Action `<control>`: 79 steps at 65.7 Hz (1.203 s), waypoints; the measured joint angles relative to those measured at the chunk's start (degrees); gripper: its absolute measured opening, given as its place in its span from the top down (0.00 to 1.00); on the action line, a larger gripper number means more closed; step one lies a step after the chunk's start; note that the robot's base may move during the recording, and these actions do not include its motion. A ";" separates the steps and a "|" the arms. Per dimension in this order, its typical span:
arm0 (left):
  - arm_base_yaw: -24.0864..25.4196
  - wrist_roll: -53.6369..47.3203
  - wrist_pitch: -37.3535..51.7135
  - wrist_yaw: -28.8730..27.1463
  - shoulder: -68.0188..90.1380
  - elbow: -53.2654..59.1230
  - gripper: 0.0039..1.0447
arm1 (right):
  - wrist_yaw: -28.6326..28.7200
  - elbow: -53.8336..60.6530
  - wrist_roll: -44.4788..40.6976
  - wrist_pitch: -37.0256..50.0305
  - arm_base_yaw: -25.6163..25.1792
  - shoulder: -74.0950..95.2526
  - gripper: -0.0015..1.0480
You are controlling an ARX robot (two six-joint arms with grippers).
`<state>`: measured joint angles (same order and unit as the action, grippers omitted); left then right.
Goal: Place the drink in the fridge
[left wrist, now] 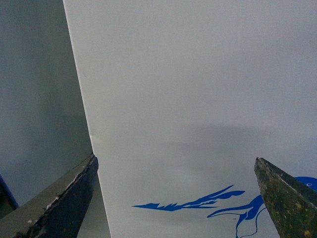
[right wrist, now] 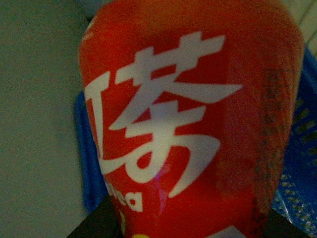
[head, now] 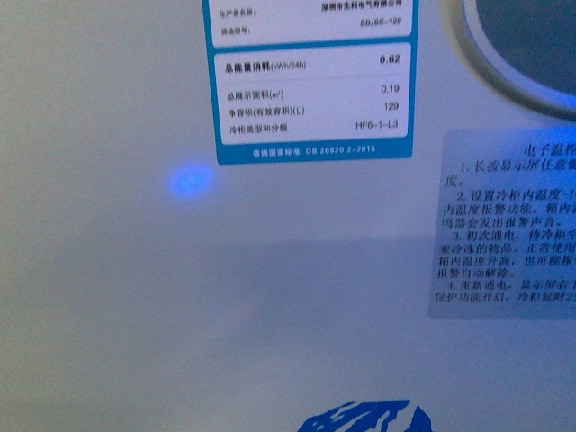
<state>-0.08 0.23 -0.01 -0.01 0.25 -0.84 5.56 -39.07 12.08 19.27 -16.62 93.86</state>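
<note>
Here, drink (right wrist: pixel 188 124), its look: we see it only in the right wrist view, so close that it fills most of the picture. A red label wraps it, with big white lettering and smaller white letters under that. Cap and liquid fall outside the picture.
Drink against right hand (right wrist: pixel 185 227): the drink stands right in front of the hand, with a dark bit of finger at either side of it, where the picture ends.
Right hand's grip: we cannot tell whether it presses on the drink or only flanks it, as too little of the hand shows.
Behind the drink: a blue crate (right wrist: pixel 303 148) with a slotted wall, and a grey surface (right wrist: pixel 34 124) beside it.
Left hand (left wrist: pixel 174 168): open, its two dark, worn fingers (left wrist: pixel 64 198) spread wide apart and facing a white wall.
Fridge (head: pixel 108 315): that white wall (left wrist: pixel 198 74) is its side. It fills our front view from close up.
Print (head: pixel 364 423): blue, at the low edge of the front view. We also see it between the left fingers (left wrist: pixel 198 203).
Energy label (head: pixel 310 90): blue-bordered, stuck high on the fridge.
Notice (head: pixel 504 225): grey with black text, to the right of the energy label.
Spot of light (head: pixel 187 183): blue, on bare wall just beside the energy label's lower left corner.
Drink and fridge: no view shows both, so we cannot tell how near they are.
</note>
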 joint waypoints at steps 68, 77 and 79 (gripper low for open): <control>0.00 0.00 0.00 0.00 0.00 0.00 0.08 | -10.86 14.16 -4.17 -24.17 12.48 -76.41 0.65; 0.00 0.00 0.00 0.00 0.00 0.00 0.08 | -10.71 16.24 -3.89 -24.13 13.73 -76.74 0.65; 0.00 0.00 0.00 0.00 0.00 0.00 0.08 | -11.26 16.66 -3.89 -24.02 14.34 -76.81 0.65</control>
<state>-0.08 0.23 -0.01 -0.01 0.25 -0.84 -5.69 -22.41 8.19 -4.75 -2.28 17.06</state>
